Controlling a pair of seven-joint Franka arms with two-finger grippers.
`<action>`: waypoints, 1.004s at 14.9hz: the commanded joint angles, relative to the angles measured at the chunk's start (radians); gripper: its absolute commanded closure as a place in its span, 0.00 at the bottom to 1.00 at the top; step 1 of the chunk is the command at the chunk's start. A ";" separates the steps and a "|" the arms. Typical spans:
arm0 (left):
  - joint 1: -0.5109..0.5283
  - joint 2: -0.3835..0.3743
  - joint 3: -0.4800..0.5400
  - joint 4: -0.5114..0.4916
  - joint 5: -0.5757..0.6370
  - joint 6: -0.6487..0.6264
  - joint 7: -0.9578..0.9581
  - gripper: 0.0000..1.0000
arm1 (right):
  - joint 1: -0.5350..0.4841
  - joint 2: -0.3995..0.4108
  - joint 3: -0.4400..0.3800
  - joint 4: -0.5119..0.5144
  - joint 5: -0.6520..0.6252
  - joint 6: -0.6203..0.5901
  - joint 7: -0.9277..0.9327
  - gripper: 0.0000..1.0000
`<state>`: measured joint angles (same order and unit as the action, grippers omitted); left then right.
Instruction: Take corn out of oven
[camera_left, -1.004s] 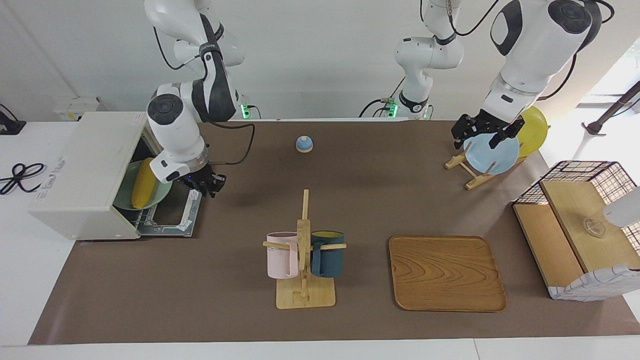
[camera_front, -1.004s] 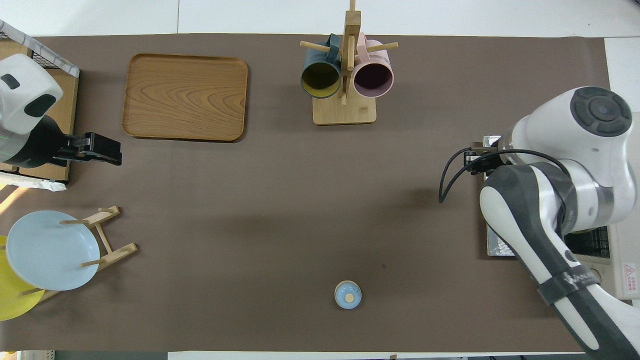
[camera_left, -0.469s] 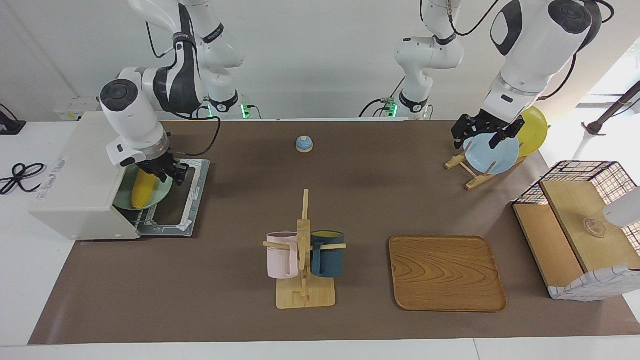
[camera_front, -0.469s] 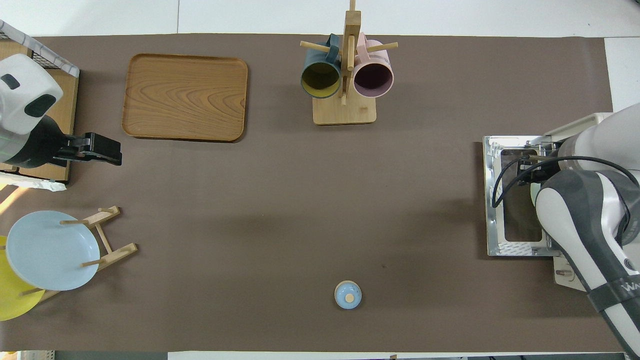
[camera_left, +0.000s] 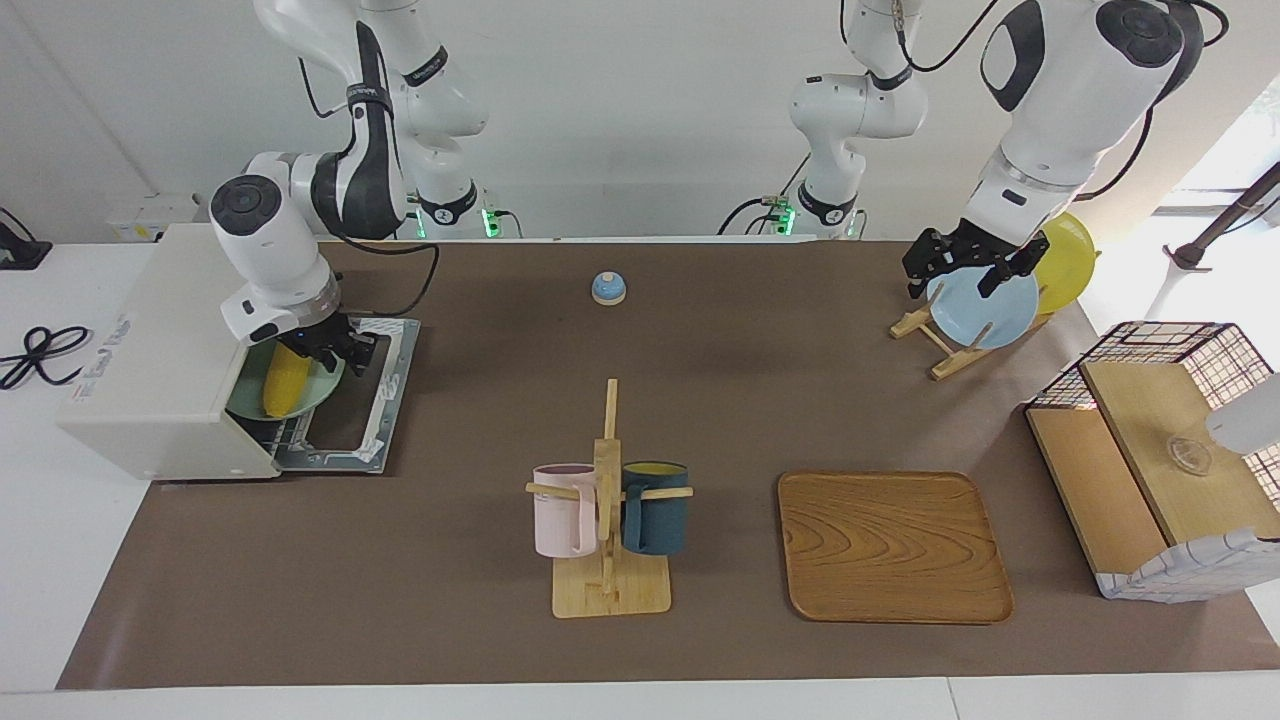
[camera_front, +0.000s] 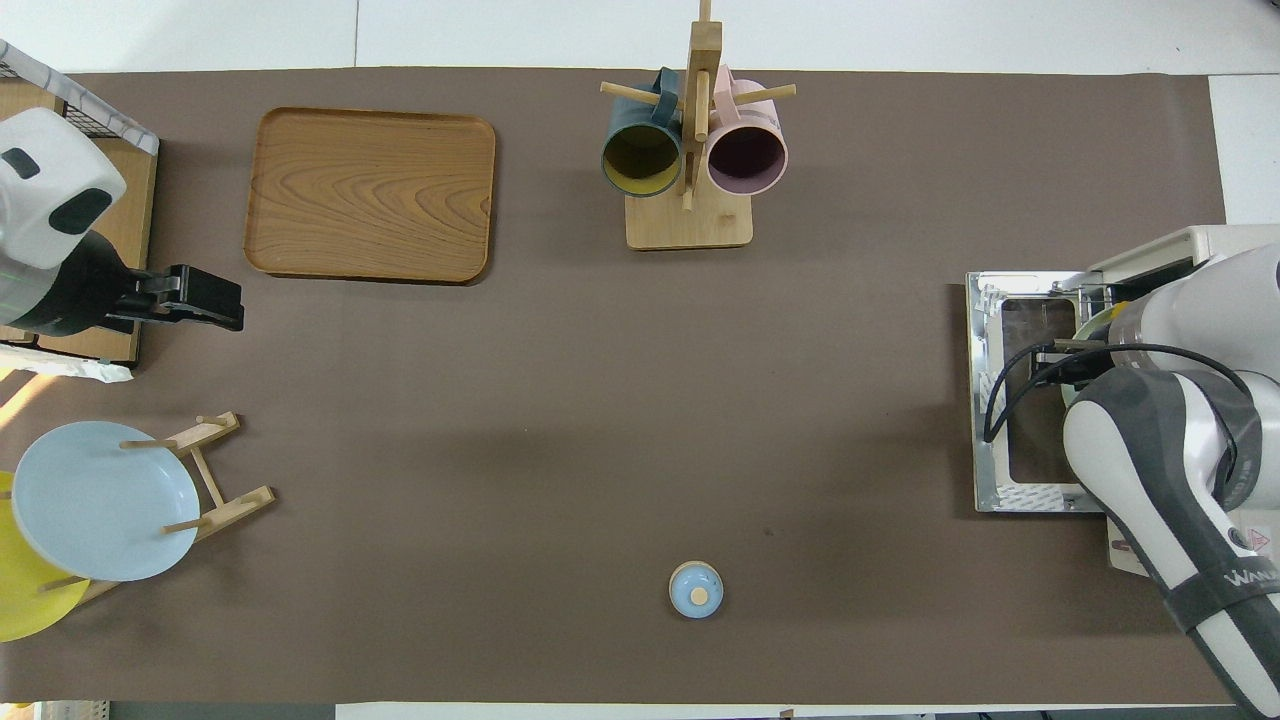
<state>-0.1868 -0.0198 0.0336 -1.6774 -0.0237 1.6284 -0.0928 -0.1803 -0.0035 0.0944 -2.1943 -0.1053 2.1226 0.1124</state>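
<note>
At the oven's (camera_left: 160, 350) open mouth, the right tool (camera_left: 318, 345) is hovering beside the corn (camera_left: 281, 382) lying on its green plate (camera_left: 318, 392) (grip undeterminable); the left tool (camera_left: 958, 262), spread open, is waiting above the table between the plate rack (camera_left: 935, 335) and the wooden tray.

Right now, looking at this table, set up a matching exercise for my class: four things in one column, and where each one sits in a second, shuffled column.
Things:
1. corn
2. pink mug
3. blue plate
4. bell

Places:
A. hanging on the wooden mug stand
B. on the bare table mat, close to the robots
C. on a green plate in the open oven
D. upright in a wooden rack

Pairs: 1-C, 2-A, 3-D, 4-B
</note>
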 joint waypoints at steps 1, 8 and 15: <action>0.013 -0.011 -0.004 -0.001 -0.008 -0.012 0.008 0.00 | -0.014 -0.055 0.008 -0.084 -0.013 0.062 -0.022 0.56; 0.013 -0.011 -0.004 0.001 -0.008 -0.012 0.008 0.00 | -0.048 -0.043 0.008 -0.102 -0.016 0.076 -0.158 1.00; 0.013 -0.011 -0.004 0.001 -0.008 -0.012 0.007 0.00 | 0.204 0.020 0.014 0.098 -0.076 -0.130 0.001 1.00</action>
<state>-0.1868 -0.0198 0.0336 -1.6774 -0.0237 1.6284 -0.0928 -0.0782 -0.0308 0.1022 -2.1907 -0.1567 2.0723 0.0171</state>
